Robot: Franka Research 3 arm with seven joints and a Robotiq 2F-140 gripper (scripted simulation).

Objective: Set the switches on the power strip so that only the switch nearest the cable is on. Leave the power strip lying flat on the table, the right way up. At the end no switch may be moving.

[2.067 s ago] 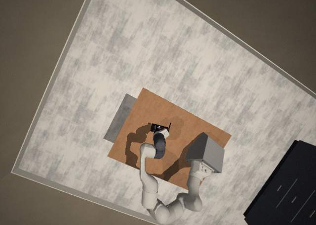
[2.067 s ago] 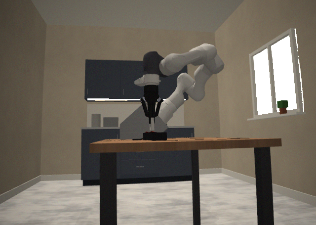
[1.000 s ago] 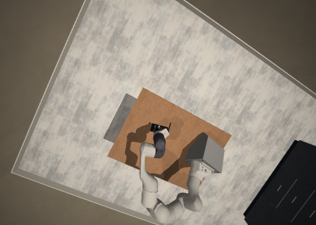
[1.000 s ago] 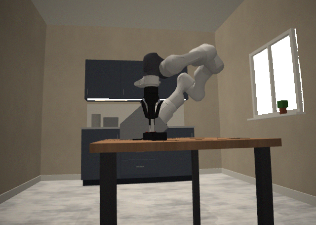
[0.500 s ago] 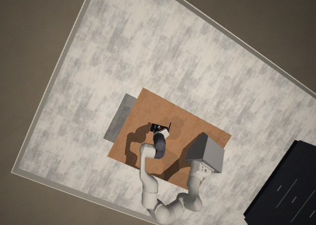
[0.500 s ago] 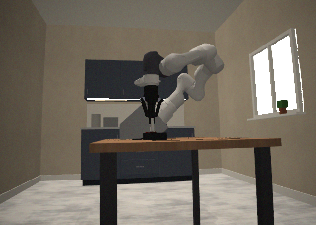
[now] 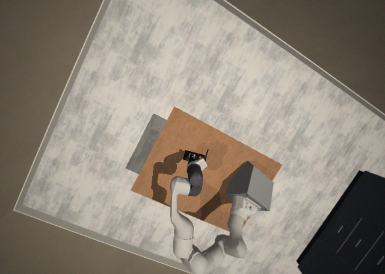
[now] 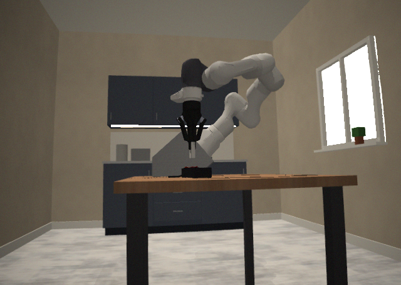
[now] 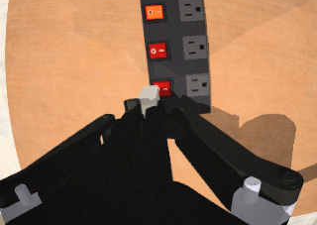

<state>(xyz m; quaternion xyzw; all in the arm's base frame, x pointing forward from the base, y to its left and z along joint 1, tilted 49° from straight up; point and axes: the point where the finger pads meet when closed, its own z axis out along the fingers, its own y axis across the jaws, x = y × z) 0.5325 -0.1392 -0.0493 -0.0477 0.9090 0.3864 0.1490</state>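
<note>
A black power strip (image 9: 192,27) (image 7: 197,155) (image 8: 196,171) lies flat on the wooden table (image 9: 264,27) (image 7: 236,159) (image 8: 259,180), right way up. It has three switches beside three sockets. The switch nearest the cable (image 9: 154,13) glows bright orange. The middle switch (image 9: 158,51) is dark red. The third switch (image 9: 164,88) is dark red and partly hidden by my fingertips. My gripper (image 9: 152,98) (image 8: 192,152) is shut and empty, pointing straight down a little above the third switch.
A grey box (image 7: 250,185) (image 8: 171,162), the arm's base, stands at the middle of the table's right edge. A grey slab (image 7: 144,143) lies past the table's left edge. Dark cabinets (image 8: 145,101) stand behind.
</note>
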